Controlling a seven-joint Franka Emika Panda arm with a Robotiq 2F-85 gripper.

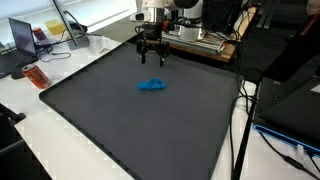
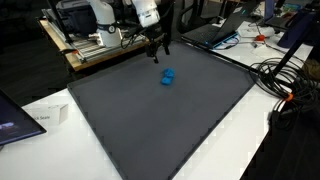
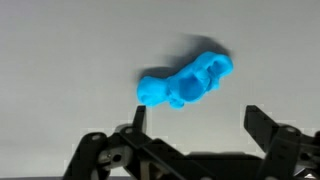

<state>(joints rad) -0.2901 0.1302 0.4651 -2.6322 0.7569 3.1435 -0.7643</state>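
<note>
In an exterior view, a laptop [image 1: 22,38] is sitting at the far left on the white table [image 1: 30,130], and the dark mat [image 1: 100,120] is spreading out to its right. Over the back part of the mat the gripper [image 1: 151,60] is hanging with its fingers spread wide, gripping nothing. The blue toy [image 1: 152,86] is lying flat on the mat just in front of it, near but not touching; both exterior views are showing clear mat between the two.

In the wrist view, going left to right, one finger [image 3: 136,118] is standing below the toy's [image 3: 185,82] rounded end. The toy is slanting up toward the right, and the other finger is sitting beyond its far end. So the toy is lying ahead of the fingertips, not between them.

This looks like the approach stage of a pick. The next move calls for shifting forward over the toy, lowering until the fingers are straddling it, and perhaps turning the wrist to meet its slant.
</note>
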